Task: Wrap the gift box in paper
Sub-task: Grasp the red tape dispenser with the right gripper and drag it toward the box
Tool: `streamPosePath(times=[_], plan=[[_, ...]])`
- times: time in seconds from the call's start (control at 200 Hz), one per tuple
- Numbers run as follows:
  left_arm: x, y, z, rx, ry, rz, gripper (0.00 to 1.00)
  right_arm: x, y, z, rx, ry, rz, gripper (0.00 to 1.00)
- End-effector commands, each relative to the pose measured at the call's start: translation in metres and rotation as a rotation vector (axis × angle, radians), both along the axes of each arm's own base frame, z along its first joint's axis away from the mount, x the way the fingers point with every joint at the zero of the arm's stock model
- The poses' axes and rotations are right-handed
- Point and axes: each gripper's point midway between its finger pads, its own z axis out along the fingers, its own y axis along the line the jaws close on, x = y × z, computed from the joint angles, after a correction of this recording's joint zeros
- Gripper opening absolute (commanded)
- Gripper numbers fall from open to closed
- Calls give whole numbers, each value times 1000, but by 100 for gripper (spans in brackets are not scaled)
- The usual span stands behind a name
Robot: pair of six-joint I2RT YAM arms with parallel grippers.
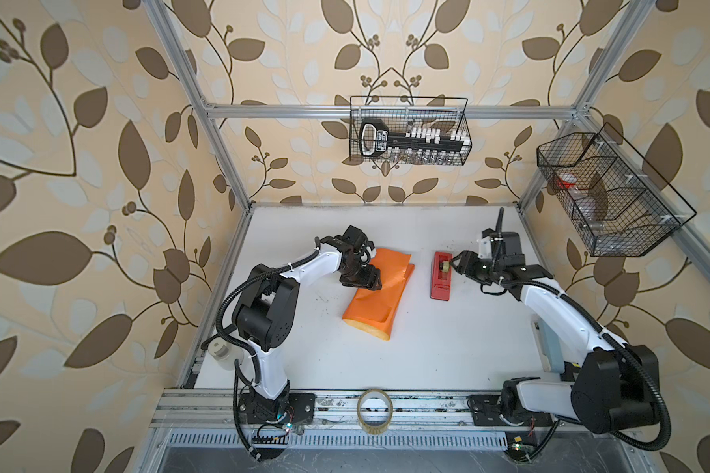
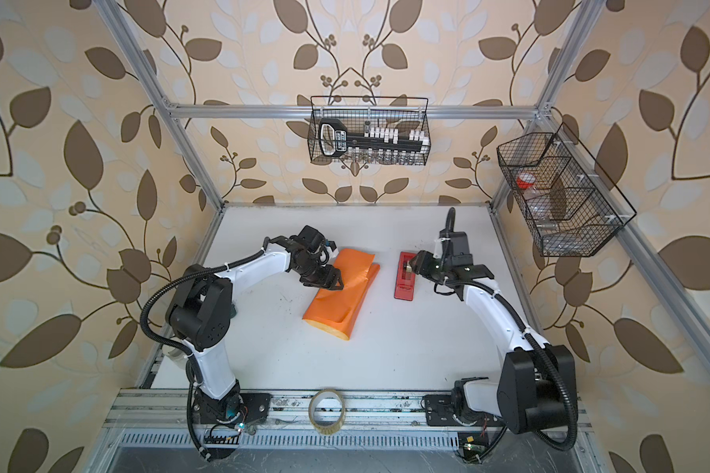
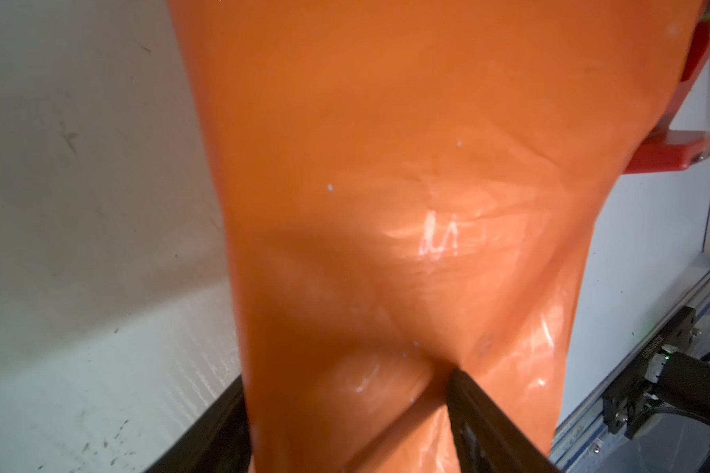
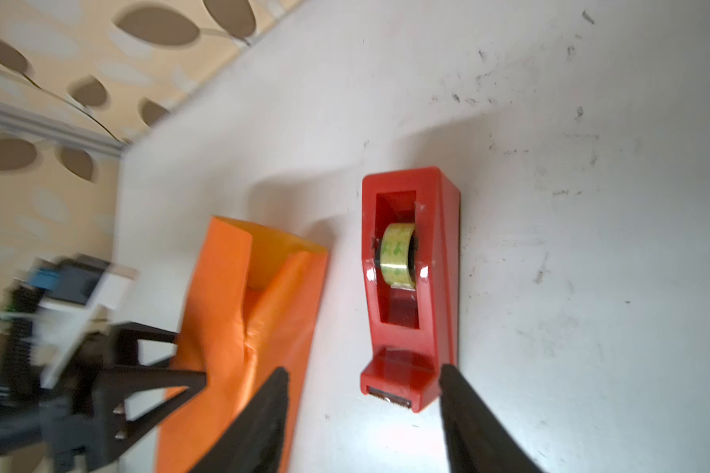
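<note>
The orange paper (image 1: 382,295) (image 2: 345,299) lies mid-table, folded over into a long flat bundle, its yellow inner face showing at the open ends. The gift box is hidden. My left gripper (image 1: 372,280) (image 2: 333,280) sits on the bundle's left edge. In the left wrist view its jaws (image 3: 345,381) stand wide apart over the paper (image 3: 386,164), one fingertip (image 3: 460,381) pressing a dent into it. My right gripper (image 1: 453,262) (image 4: 361,370) is open above the red tape dispenser (image 1: 440,282) (image 4: 410,286), its fingers either side of the cutter end.
A clear tape roll (image 1: 374,411) stands on the front rail. Wire baskets hang on the back wall (image 1: 410,131) and the right frame (image 1: 607,192). A pale blue flat thing (image 1: 550,348) leans at the table's right edge beside my right arm.
</note>
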Motion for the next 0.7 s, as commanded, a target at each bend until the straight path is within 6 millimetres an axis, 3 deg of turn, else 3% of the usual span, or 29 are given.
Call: streamPosePath(times=[0.0, 0.695], plan=[[-19, 3, -7, 63, 40, -56, 73, -8, 16, -5, 262, -2, 98, 47], [-25, -7, -8, 60, 48, -83, 74, 6, 17, -67, 347, 165, 121, 29]])
